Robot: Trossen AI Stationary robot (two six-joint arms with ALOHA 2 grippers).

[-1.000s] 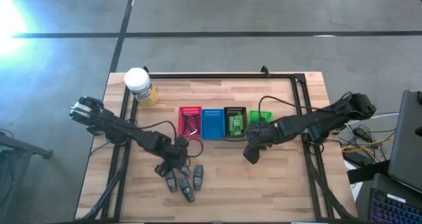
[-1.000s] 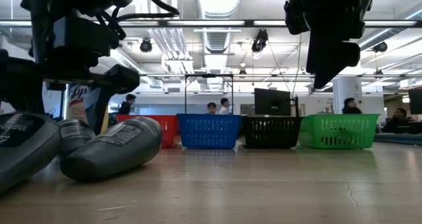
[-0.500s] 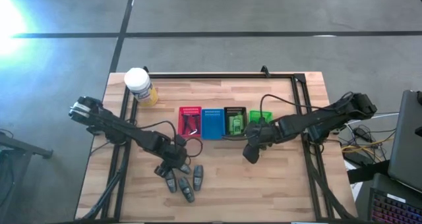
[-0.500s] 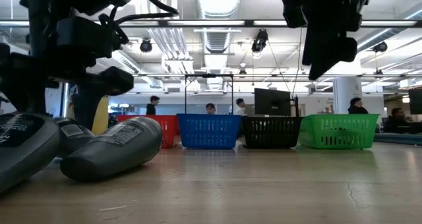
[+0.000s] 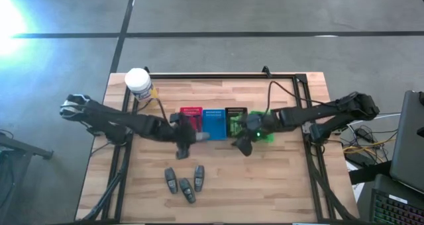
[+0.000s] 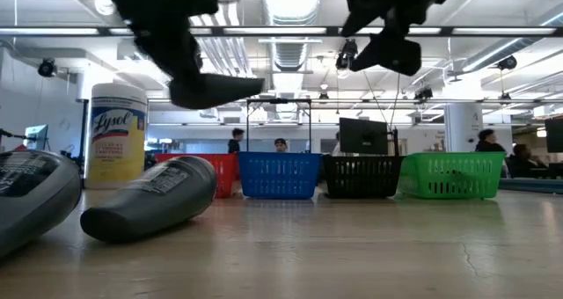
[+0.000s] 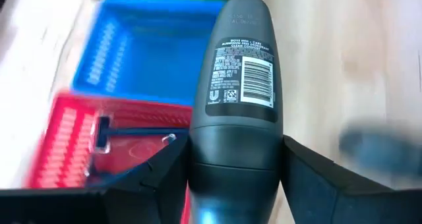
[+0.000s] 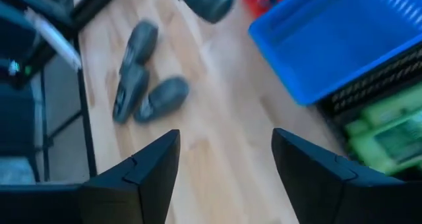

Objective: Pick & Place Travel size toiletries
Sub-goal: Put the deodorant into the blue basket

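My left gripper (image 5: 186, 137) hovers at the near rims of the red basket (image 5: 191, 112) and blue basket (image 5: 214, 124), shut on a grey oval tube (image 7: 241, 79) with a barcode label. Three more grey tubes (image 5: 185, 183) lie flat on the wood nearer the table's near edge; two of them show large in the low view (image 6: 149, 198). My right gripper (image 5: 240, 144) hangs open above the table, just near of the black basket (image 5: 236, 122), touching nothing. Bright green tubes (image 8: 386, 138) lie in the black basket. A slim dark stick piece (image 7: 104, 130) lies in the red basket. My left gripper pinches the grey tube between its two fingers (image 7: 165, 174) at the broad end (image 7: 236, 165) nearest the wrist. The tube runs along the fingers and its narrower rounded end (image 7: 245, 10) sticks out past them toward the table's right. It is lifted clear, lying about level (image 6: 215, 88).
Four slotted baskets stand in a row at mid-table: red, blue, black, green (image 5: 262, 116). A white-lidded yellow jar (image 5: 139, 86) stands at the far left corner. A black frame rail (image 5: 218, 75) runs along the far edge. Bare wood (image 5: 265, 185) lies near right.
My left gripper has lifted one grey tube out of the cluster and carried it up and toward the far edge, to the red and blue baskets; three tubes stayed on the wood. My right gripper has risen and shifted slightly left and far, toward the black basket.
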